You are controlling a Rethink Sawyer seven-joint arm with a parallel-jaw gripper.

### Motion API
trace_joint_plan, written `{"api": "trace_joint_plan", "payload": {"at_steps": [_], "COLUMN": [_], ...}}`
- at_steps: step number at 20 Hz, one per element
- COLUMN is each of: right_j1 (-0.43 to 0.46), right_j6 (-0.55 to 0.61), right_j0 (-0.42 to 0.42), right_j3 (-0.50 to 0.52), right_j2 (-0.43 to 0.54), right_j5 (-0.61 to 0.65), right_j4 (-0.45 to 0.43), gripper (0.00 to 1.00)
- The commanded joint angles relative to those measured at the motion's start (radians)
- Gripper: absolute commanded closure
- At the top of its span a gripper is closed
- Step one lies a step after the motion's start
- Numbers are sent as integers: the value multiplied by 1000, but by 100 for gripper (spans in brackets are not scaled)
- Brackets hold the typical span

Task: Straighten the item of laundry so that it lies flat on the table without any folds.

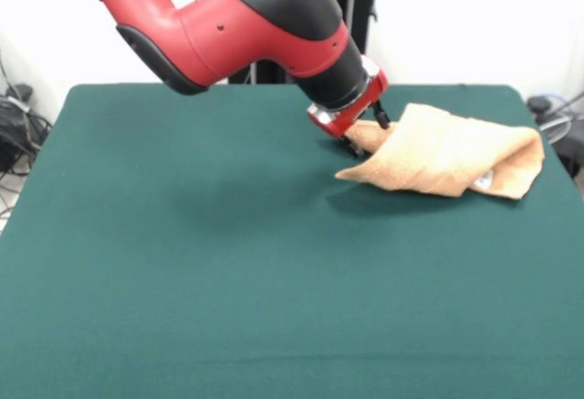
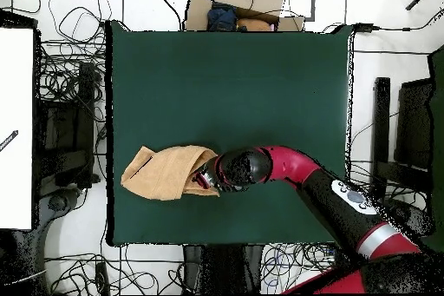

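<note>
From the front, the towel (image 1: 452, 154) is far from flat. It lies bunched and rolled over on itself, with thick folds running along its length and a small white label (image 1: 484, 181) peeking out low on the side toward the table's right edge in this view. It sits in the far right part of the table (image 1: 182, 262), closer to the far edge than the near one, and close to the right edge. The gripper (image 1: 367, 132) is at the towel's end that points toward the middle of the table, touching the cloth there; a corner of the towel seems to rise up into it. It looks as if the gripper is clenched on that corner, though the fingers are mostly hidden by the wrist and the cloth, so I cannot tell for sure. By my judgement, almost all the work is left: the folds must be pulled open and the cloth spread out.

From overhead, the towel (image 2: 165, 172) lies near the table's (image 2: 260, 75) left edge, in the half toward the bottom edge. It is a crumpled wedge, not a square. The gripper (image 2: 208, 176) meets its side that faces the table's middle, with the arm (image 2: 303, 171) reaching in from the bottom right corner.
</note>
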Motion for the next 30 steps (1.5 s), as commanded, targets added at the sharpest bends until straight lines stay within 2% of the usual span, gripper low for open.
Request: {"api": "trace_joint_plan", "payload": {"at_steps": [1, 6, 11, 30], "right_j1": [-11, -25, -10, 35], "right_j6": [-75, -80, -69, -21], "right_j0": [33, 23, 11, 44], "right_j3": [-46, -22, 23, 39], "right_j2": [-21, -19, -33, -77], "right_j5": [82, 84, 18, -73], "right_j4": [-17, -19, -58, -144], "gripper": [0, 0, 0, 0]}}
